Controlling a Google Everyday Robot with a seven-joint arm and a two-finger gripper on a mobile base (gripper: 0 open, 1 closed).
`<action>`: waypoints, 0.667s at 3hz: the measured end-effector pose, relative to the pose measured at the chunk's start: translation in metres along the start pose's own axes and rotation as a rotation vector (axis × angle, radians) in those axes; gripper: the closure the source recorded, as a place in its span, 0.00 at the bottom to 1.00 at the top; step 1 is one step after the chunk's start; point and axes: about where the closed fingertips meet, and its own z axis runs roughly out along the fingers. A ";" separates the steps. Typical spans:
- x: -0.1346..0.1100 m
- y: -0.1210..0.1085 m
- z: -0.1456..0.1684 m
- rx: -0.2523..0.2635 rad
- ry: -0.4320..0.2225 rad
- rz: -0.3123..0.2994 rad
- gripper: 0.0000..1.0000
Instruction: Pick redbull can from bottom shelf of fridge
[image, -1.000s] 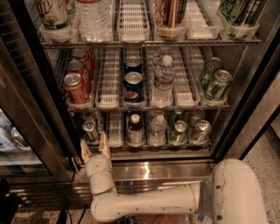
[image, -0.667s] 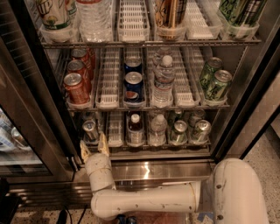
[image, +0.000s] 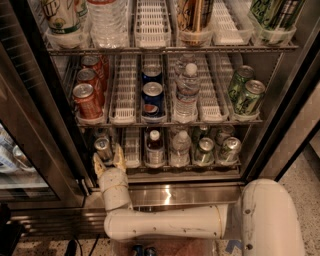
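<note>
The redbull can (image: 103, 148), slim and silver with a shiny round top, stands at the left front of the bottom shelf (image: 132, 150) of the fridge (image: 280, 100). My gripper (image: 108, 159) is just in front of and slightly below the can, at the shelf's front edge. Its two tan fingers (image: 120, 157) are spread open. The can's top shows between and just behind them. I cannot tell whether the fingers touch the can. The white arm (image: 165, 222) runs along the fridge base from the right.
The bottom shelf also holds a dark bottle (image: 154, 147), a water bottle (image: 180, 147) and green-silver cans (image: 204, 151). The middle shelf has red cola cans (image: 87, 100), blue cans (image: 151, 97) and green cans (image: 247, 95). The dark door frame (image: 45, 125) stands at the left.
</note>
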 end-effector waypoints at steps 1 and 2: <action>0.003 0.000 0.001 0.002 0.007 0.000 0.37; 0.011 0.001 0.005 0.002 0.026 0.003 0.36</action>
